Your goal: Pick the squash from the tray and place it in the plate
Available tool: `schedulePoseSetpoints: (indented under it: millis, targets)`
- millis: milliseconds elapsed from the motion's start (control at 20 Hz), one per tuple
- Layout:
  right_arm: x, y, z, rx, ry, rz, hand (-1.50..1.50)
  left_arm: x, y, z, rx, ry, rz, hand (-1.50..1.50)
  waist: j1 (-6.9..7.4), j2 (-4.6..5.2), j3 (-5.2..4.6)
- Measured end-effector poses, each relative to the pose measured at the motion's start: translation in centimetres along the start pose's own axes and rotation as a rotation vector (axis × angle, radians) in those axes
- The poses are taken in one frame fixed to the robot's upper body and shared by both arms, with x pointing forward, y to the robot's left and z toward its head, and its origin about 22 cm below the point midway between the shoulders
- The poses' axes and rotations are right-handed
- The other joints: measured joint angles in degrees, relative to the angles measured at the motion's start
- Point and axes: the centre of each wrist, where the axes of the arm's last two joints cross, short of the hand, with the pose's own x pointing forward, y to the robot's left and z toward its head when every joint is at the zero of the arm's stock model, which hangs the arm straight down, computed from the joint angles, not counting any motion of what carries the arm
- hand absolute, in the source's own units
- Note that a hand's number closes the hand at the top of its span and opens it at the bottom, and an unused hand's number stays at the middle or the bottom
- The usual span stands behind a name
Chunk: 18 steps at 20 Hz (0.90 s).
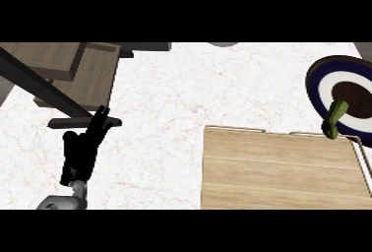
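Observation:
A green, elongated squash [335, 119] lies at the right, its upper end over the plate [324, 74] and its lower end hanging past the plate's lower rim toward the tray. The plate is dark blue with a white ring and a dark brown centre, cut by the right edge. The wooden tray [276, 170] fills the lower right with nothing on it. My left hand [83, 145] shows at the lower left with straight fingers pointing up, resting and holding nothing. My right hand does not show.
A wooden block and dark slanted bars [54, 74] occupy the upper left corner of the white marble counter [189, 88]. A grey object [222, 44] peeks in at the top edge.

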Motion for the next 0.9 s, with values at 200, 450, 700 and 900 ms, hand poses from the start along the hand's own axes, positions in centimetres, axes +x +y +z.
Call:
schedulePoseSetpoints:
  millis: [200,450,700,900]
  targets:
    - [0.0,-0.1,0.1,-0.015,-0.001,0.009,-1.50,0.1,0.1,-0.1,-0.001,0.003,0.001,0.00,0.27,0.11,0.02]
    - [-0.4,-0.3,1.1,-0.033,0.017,0.030,-1.50,0.2,0.1,-0.1,0.000,0.009,0.002,0.00,0.52,0.26,0.04]
    - [-0.5,-1.0,1.9,-0.052,0.034,0.050,-1.50,0.2,0.1,-0.1,0.000,0.012,0.003,0.00,0.61,0.38,0.10]
    - [-0.3,-1.5,2.2,-0.076,0.038,0.058,-1.50,0.3,0.1,-0.2,0.000,0.014,0.003,0.00,0.78,0.52,0.19]
